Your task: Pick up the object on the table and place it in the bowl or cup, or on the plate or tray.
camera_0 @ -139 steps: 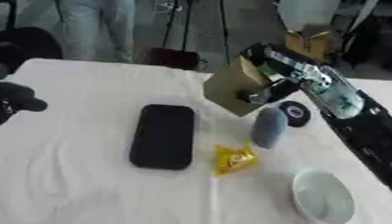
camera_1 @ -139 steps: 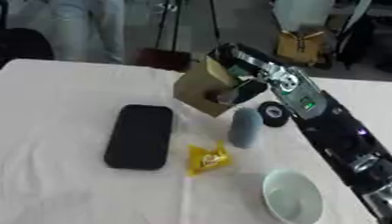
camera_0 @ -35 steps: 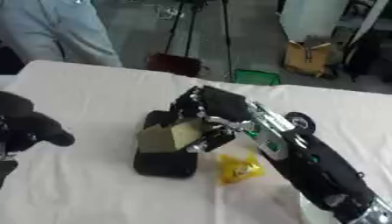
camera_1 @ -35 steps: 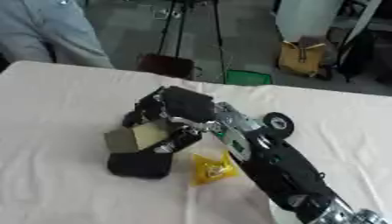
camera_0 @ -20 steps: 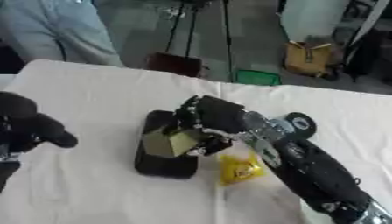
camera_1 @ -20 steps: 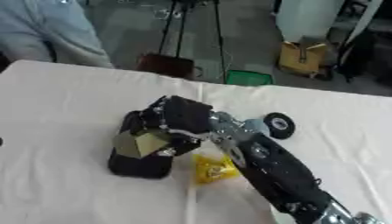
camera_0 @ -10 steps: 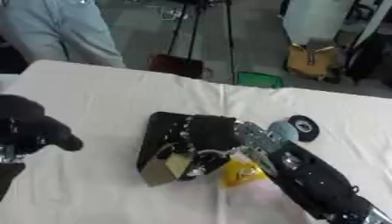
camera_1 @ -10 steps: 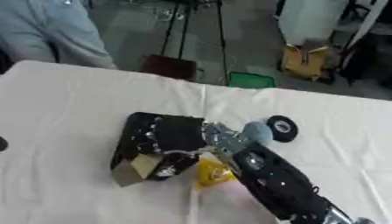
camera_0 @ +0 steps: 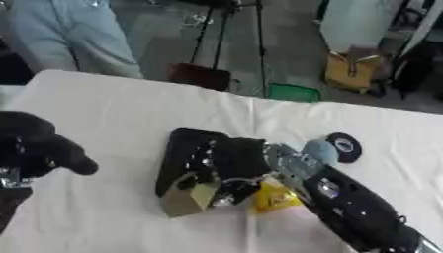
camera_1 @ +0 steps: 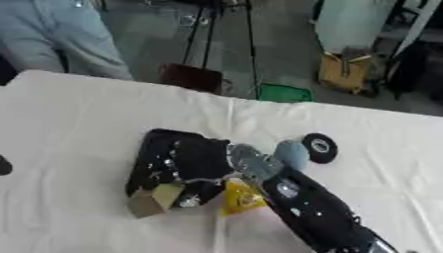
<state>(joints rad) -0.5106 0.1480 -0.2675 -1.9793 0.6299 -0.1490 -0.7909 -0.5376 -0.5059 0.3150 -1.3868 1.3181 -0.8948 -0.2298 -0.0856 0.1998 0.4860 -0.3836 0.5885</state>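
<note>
white cloth covers the table (camera_0: 112, 108), which fills most of both views and lies a little askew. past its far edge a grey floor is seen, with a dark tripod (camera_0: 234, 29), a yellow-brown box (camera_0: 353, 73), a green patch (camera_0: 292, 92) and the legs of a person in light trousers (camera_0: 73, 34).

the right arm (camera_0: 359, 210), black with silver joints, is seen entering from the lower right corner and reaching leftward across the cloth. the right hand (camera_0: 229, 165) is lowered over the near end of a black tray (camera_0: 182, 148), a flat rounded rectangle lying lengthwise near the middle of the table.

the left hand (camera_0: 39, 150) is seen at the left edge of the left eye view, black, fingers curled in with nothing held; in the right eye view only a dark sliver of it shows.

a tan box (camera_0: 190, 197), the task's object, is held under the right hand, the fingers curled round its upper part. it is tilted, at the near left corner of the tray; whether it rests on the tray, on the cloth or overhangs both cannot be told.

a yellow packet (camera_0: 275, 197) lies on the cloth just right of the box, touching the wrist. a grey-blue oval thing (camera_1: 290, 154) is seen beside the forearm, and a small black disc (camera_1: 319, 147) with a pale centre just right of it.
</note>
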